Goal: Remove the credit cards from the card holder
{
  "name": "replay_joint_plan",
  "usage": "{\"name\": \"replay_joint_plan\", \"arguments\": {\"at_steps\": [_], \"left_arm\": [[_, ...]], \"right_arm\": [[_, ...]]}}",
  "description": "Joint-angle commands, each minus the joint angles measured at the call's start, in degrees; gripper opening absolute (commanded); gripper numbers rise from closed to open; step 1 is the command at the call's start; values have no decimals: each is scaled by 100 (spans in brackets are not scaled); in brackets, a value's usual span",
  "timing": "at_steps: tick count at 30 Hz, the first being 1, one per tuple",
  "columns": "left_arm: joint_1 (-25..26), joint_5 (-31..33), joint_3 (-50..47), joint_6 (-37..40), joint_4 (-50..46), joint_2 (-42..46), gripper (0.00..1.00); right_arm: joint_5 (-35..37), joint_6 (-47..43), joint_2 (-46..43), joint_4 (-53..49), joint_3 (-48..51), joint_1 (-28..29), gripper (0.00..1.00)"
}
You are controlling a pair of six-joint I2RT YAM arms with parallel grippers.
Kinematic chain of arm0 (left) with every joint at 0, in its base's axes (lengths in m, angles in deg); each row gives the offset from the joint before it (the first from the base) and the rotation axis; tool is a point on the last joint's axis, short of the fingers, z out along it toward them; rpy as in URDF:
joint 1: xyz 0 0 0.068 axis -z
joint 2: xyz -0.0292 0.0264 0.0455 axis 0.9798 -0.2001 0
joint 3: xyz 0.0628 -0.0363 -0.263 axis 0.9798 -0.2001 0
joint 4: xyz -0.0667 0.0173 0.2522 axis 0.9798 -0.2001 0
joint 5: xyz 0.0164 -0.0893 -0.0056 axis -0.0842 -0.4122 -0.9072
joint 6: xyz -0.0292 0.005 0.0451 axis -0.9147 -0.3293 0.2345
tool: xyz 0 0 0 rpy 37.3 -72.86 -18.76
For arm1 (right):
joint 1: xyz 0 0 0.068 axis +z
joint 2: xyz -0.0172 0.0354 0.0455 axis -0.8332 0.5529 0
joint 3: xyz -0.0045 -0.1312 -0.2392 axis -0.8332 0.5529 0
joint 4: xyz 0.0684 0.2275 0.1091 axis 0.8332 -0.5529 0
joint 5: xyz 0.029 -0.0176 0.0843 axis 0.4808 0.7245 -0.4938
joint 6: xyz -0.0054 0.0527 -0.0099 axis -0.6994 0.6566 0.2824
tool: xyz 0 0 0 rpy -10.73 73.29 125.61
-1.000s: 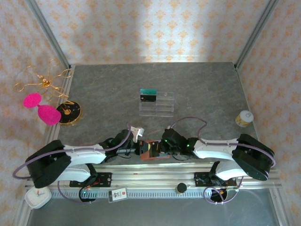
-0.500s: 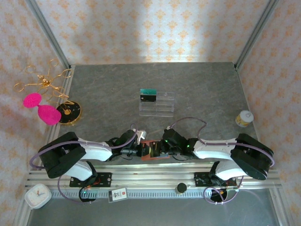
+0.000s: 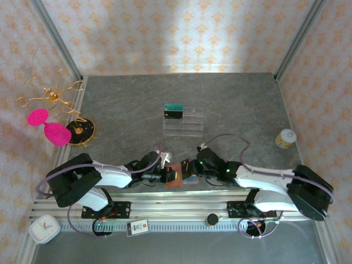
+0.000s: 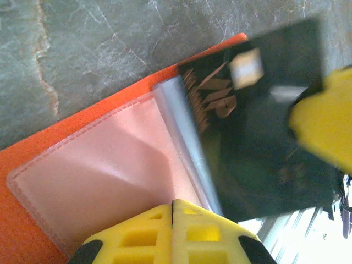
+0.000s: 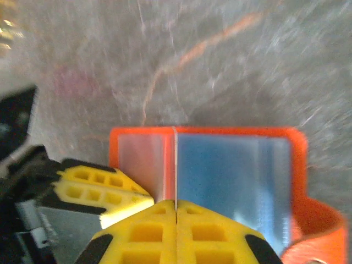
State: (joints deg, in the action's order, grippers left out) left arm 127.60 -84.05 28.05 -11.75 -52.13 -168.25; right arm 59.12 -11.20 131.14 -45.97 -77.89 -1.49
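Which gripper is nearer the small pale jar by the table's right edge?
Right. The right gripper, pinching the dark card above the card holder, lies left of the jar. The left gripper sits at the holder's other side, farther from the jar.

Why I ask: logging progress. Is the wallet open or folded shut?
Open: the wallet lies spread, its clear inner side facing up.

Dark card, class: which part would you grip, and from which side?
Grip the dark card by its outer edge, away from the clear sleeve, probably coming from that side: it is thin and flat, with its inner edge against the sleeve's fold.
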Motion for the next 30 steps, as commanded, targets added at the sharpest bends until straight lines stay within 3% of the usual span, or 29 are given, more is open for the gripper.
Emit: {"name": "replay_joint_plan", "arguments": {"at_steps": [1, 3, 7, 11, 16, 17, 18, 19, 24, 30], "left_arm": [[42, 17, 102, 147, -304, 11, 0], [40, 23, 179, 139, -354, 151, 0], [9, 217, 380, 113, -641, 806, 19], [-168, 737, 364, 146, -1202, 1763, 42], [-342, 1323, 222, 191, -1919, 2658, 57], [-353, 1411, 197, 174, -2053, 2823, 69], [-380, 1465, 177, 165, -2184, 2978, 89], [-401, 1513, 176, 163, -2308, 3119, 97], [-516, 2062, 300, 270, -3190, 3762, 99], [-585, 2519, 370, 261, -3656, 4337, 99]], "right_arm": [[500, -558, -656, -335, 21, -126, 0], [639, -831, -893, -408, -146, -130, 0], [1043, -1578, -874, -624, -753, -182, 0], [1002, -2796, -443, -535, -1425, -487, 0], [728, -4557, 396, -525, -2349, -774, 0], [595, -4913, 600, -617, -2555, -841, 0], [426, -5251, 805, -732, -2771, -945, 0], [253, -5548, 994, -841, -2944, -1042, 0], [-293, -7006, 2151, -1869, -4296, -1371, 0], [-368, -8288, 3075, -2775, -5615, -1572, 0]]}}
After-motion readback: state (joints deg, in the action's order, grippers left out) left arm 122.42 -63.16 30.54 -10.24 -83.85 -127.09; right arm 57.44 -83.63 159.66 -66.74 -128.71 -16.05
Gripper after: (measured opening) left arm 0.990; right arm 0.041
